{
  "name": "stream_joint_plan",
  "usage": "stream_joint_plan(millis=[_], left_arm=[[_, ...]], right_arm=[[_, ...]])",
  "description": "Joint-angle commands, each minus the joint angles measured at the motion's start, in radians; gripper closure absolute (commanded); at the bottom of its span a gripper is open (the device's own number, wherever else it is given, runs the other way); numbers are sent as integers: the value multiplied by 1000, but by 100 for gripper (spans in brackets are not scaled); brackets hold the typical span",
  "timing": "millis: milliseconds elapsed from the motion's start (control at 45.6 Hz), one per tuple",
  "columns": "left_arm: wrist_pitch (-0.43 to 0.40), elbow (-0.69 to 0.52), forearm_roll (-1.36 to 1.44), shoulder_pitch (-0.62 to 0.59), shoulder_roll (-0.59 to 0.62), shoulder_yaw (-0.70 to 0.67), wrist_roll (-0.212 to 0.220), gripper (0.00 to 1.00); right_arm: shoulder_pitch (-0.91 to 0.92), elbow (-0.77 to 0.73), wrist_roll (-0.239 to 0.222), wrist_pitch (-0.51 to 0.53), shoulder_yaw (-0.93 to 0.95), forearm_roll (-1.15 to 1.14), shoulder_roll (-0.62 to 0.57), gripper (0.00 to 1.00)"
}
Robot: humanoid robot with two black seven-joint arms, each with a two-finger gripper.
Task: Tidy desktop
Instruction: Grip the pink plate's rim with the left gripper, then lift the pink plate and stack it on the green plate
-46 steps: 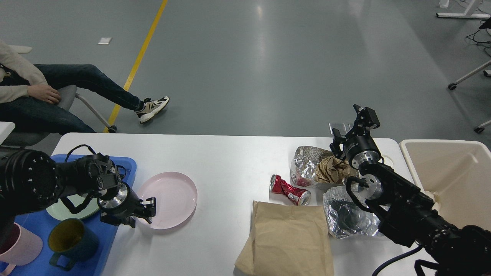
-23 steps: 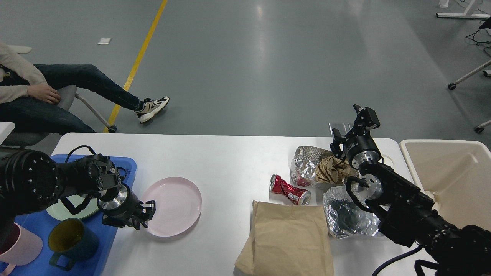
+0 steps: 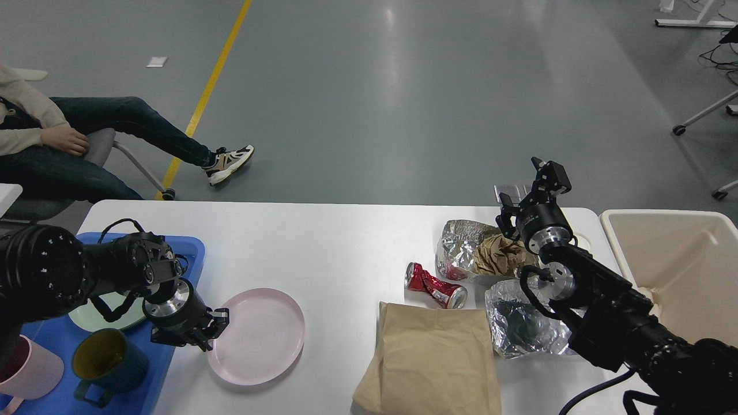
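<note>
The white desktop (image 3: 346,248) fills the lower half of the head view. A pink plate (image 3: 256,335) lies on it near the front left. My left gripper (image 3: 214,330) is at the plate's left rim and looks shut on it. On the right side lie a crushed red can (image 3: 435,285), two crumpled foil pieces (image 3: 458,242) (image 3: 519,325), crumpled brown paper (image 3: 501,253) and a flat brown paper bag (image 3: 432,363). My right gripper (image 3: 527,191) is raised over the far edge behind the foil, with its jaws apart and nothing clearly between them.
A blue tray (image 3: 187,249) at the left holds a green plate (image 3: 92,317), a dark mug (image 3: 109,357) and a pink cup (image 3: 29,369). A cream bin (image 3: 680,259) stands off the right end. A seated person (image 3: 69,138) is at the far left.
My left gripper has moved toward the front edge, and the pink plate has slid with it toward the front and slightly right. The right arm has not moved.
</note>
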Motion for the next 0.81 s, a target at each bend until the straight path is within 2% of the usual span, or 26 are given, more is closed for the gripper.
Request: stream_joint_plan(millis=[0, 263, 548, 789], left_arm=[[-2, 1, 0, -7, 0, 0, 1, 100], [-47, 1, 0, -66, 22, -6, 2, 100], [-214, 83, 0, -138, 75, -6, 1, 100], [-228, 102, 0, -210, 219, -8, 1, 100]], right_arm=[[0, 0, 0, 0, 0, 0, 0, 0], [0, 0, 0, 0, 0, 0, 0, 0], [0, 0, 0, 0, 0, 0, 0, 0], [0, 0, 0, 0, 0, 0, 0, 0]])
